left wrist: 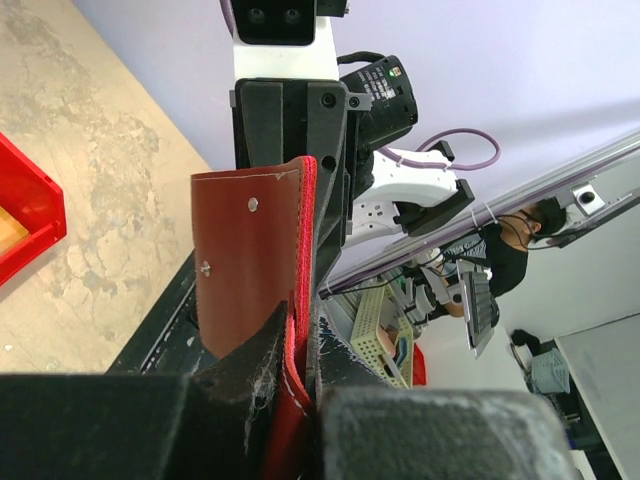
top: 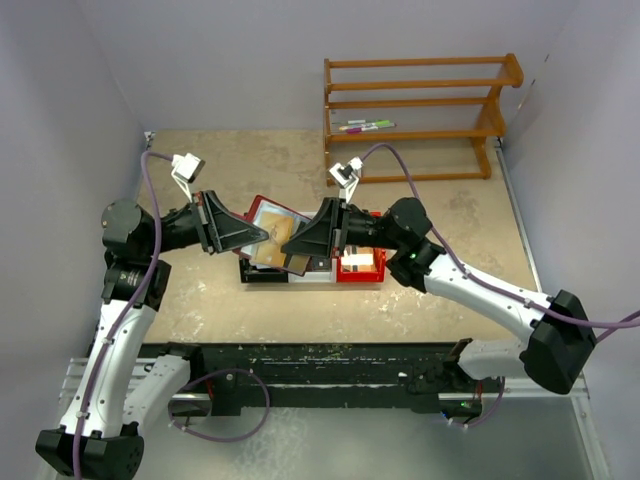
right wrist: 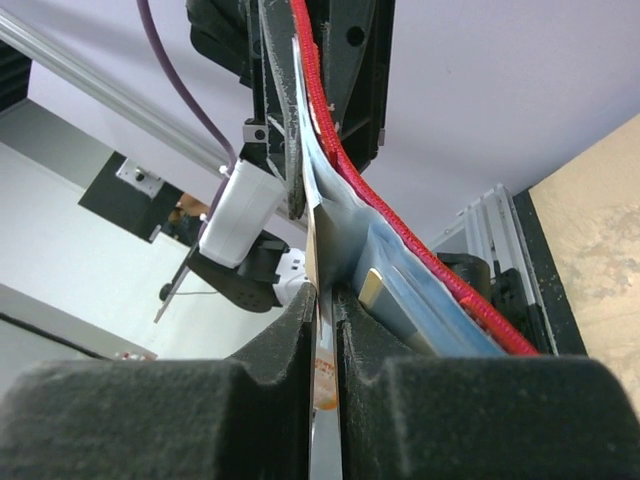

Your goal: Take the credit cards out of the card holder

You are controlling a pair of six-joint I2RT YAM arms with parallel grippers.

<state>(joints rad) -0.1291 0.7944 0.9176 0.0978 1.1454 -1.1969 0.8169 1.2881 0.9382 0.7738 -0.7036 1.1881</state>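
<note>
Left wrist view: left gripper point(left wrist: 300, 345) clamps the maroon card holder point(left wrist: 245, 260). Right wrist view: right gripper point(right wrist: 322, 300), nearly closed, pinches a tan credit card point(right wrist: 312, 245).

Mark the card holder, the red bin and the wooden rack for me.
card holder point(left wrist: 245, 260), left wrist view, maroon outer cover.
red bin point(left wrist: 40, 205), left wrist view, side wall.
wooden rack point(top: 420, 63), top external view, top rail.

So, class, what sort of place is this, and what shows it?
Likely a robotics lab cell: left arm and right arm bolted to a walled-in table, with a person visible beyond.
</note>
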